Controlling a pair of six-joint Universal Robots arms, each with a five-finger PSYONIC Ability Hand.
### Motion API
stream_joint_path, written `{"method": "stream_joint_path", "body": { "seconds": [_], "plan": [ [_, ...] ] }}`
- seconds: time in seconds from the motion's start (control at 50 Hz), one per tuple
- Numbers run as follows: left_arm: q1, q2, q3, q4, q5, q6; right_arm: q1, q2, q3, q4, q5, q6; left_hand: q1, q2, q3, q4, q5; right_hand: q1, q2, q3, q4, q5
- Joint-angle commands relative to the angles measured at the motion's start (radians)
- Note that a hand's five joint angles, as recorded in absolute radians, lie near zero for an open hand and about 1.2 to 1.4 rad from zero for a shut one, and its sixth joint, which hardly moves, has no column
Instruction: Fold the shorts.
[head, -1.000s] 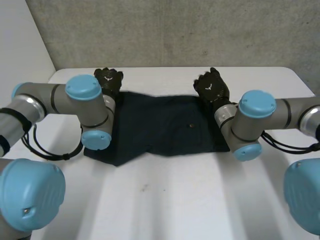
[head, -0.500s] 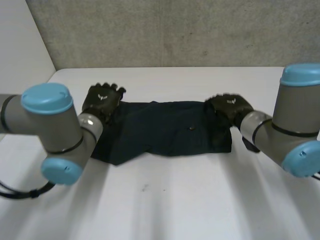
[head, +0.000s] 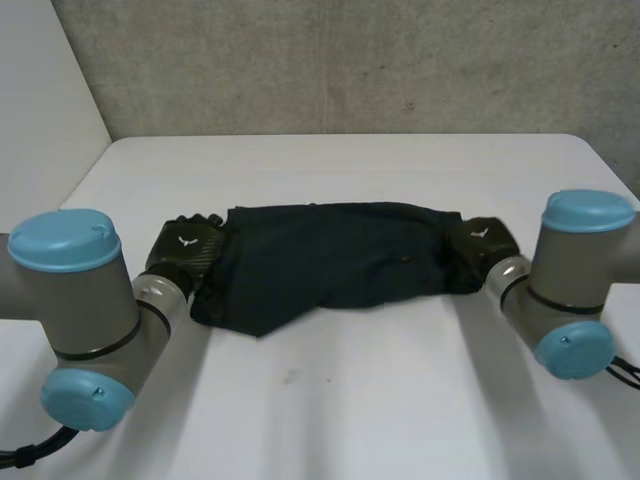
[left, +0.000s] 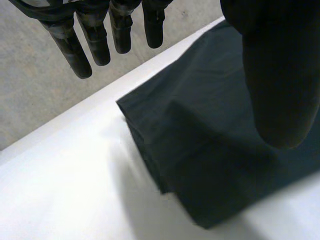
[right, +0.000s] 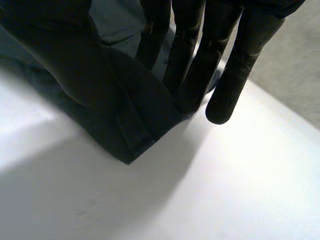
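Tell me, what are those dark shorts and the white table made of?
The shorts look like thin woven cloth, dark navy and matte: they crease softly, and a stitched hem shows at one corner. The table looks like a hard, smooth white board, perhaps laminate, flat and faintly glossy.

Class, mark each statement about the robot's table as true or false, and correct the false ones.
1. The shorts are on the white table. True.
2. The left hand and the right hand are at opposite ends of the shorts. True.
3. The shorts are bright red. False: they are dark blue.
4. The left hand's fingers are curled into a fist. False: they are straight.
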Motion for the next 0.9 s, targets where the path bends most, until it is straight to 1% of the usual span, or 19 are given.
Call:
{"method": "stream_joint_path", "body": {
  "seconds": [0.02,0.08,0.16,0.18,0.24,0.26,0.32,0.48,0.5,0.56,0.58,0.64,0.7,0.72,0.74,0.78,0.8,0.86,0.9],
  "plan": [
    [0.001,0.068,-0.026,0.000,0.002,-0.001,-0.070,-0.174,0.063,0.036,-0.001,-0.037,-0.015,-0.025,-0.038,-0.028,-0.043,0.578,0.252,0.217,0.209,0.310],
    [0.002,0.101,-0.040,-0.002,0.002,-0.001,-0.113,-0.183,0.056,0.095,-0.001,-0.137,-0.018,-0.028,-0.041,-0.031,-0.046,0.578,0.252,0.217,0.209,0.310],
    [0.002,0.132,-0.057,-0.002,0.004,-0.001,-0.152,-0.198,0.031,0.147,-0.004,-0.344,-0.019,-0.028,-0.042,-0.032,-0.047,0.578,0.252,0.217,0.209,0.310],
    [0.002,0.140,-0.060,-0.002,0.002,-0.001,-0.152,-0.200,0.013,0.155,0.002,-0.431,-0.019,-0.028,-0.042,-0.032,-0.047,0.578,0.252,0.217,0.209,0.310],
    [0.001,0.148,-0.060,0.000,0.002,-0.001,-0.120,-0.195,-0.016,0.153,-0.002,-0.531,-0.019,-0.028,-0.042,-0.032,-0.047,0.578,0.252,0.217,0.209,0.310],
    [0.001,0.149,-0.055,0.000,0.001,-0.002,-0.069,-0.197,-0.038,0.152,-0.013,-0.565,-0.019,-0.028,-0.042,-0.032,-0.047,0.578,0.252,0.217,0.209,0.310],
    [-0.001,0.149,-0.043,0.001,-0.001,-0.010,0.012,-0.191,-0.091,0.150,-0.044,-0.571,-0.019,-0.028,-0.042,-0.032,-0.047,0.578,0.252,0.217,0.209,0.310],
    [-0.008,0.148,0.038,0.001,-0.004,-0.090,0.253,-0.070,-0.174,0.147,-0.283,-0.581,-0.015,-0.025,-0.038,-0.028,-0.043,0.578,0.252,0.217,0.209,0.310],
    [-0.007,0.148,0.054,0.001,-0.004,-0.108,0.290,-0.042,-0.180,0.144,-0.342,-0.581,-0.015,-0.025,-0.038,-0.028,-0.043,0.578,0.252,0.217,0.209,0.310],
    [-0.007,0.138,0.078,0.001,-0.005,-0.125,0.319,0.009,-0.184,0.132,-0.422,-0.574,-0.015,-0.025,-0.038,-0.028,-0.043,0.578,0.252,0.217,0.209,0.310],
    [-0.007,0.134,0.095,0.001,-0.007,-0.129,0.321,0.031,-0.185,0.126,-0.467,-0.567,-0.012,-0.022,-0.035,-0.025,-0.040,0.578,0.252,0.217,0.209,0.310],
    [-0.005,0.132,0.118,0.000,-0.010,-0.130,0.325,0.042,-0.194,0.118,-0.507,-0.558,-0.009,-0.019,-0.032,-0.022,-0.038,0.578,0.252,0.217,0.209,0.310],
    [-0.002,0.115,0.153,0.001,-0.008,-0.131,0.319,0.042,-0.219,0.115,-0.506,-0.492,-0.009,-0.019,-0.032,-0.022,-0.038,-0.161,-0.487,-0.522,-0.531,-0.429],
    [-0.001,0.108,0.166,0.000,-0.008,-0.131,0.316,0.036,-0.230,0.115,-0.496,-0.414,-0.009,-0.019,-0.032,-0.022,-0.038,-0.518,-0.844,-0.879,-0.887,-0.786],
    [-0.004,0.094,0.187,0.000,-0.010,-0.131,0.312,0.029,-0.234,0.115,-0.490,-0.365,-0.009,-0.019,-0.032,-0.022,-0.038,-0.643,-0.970,-1.005,-1.013,-0.912],
    [-0.007,0.079,0.209,0.000,-0.010,-0.131,0.298,0.003,-0.234,0.113,-0.473,-0.256,-0.007,-0.016,-0.029,-0.019,-0.035,-0.643,-0.970,-1.005,-1.013,-0.912],
    [-0.008,0.063,0.233,-0.002,-0.010,-0.131,0.276,-0.041,-0.231,0.112,-0.452,-0.148,0.002,-0.007,-0.021,-0.010,-0.026,-0.643,-0.970,-1.005,-1.013,-0.912],
    [-0.016,0.034,0.271,-0.008,-0.011,-0.131,0.232,-0.115,-0.225,0.104,-0.395,-0.004,0.008,-0.001,-0.015,-0.004,-0.020,-0.643,-0.970,-1.005,-1.013,-0.912],
    [-0.041,0.010,0.301,-0.011,-0.013,-0.131,0.180,-0.143,-0.223,0.090,-0.285,0.114,0.008,-0.001,-0.015,-0.004,-0.020,-0.643,-0.970,-1.005,-1.013,-0.912]
  ]
}}
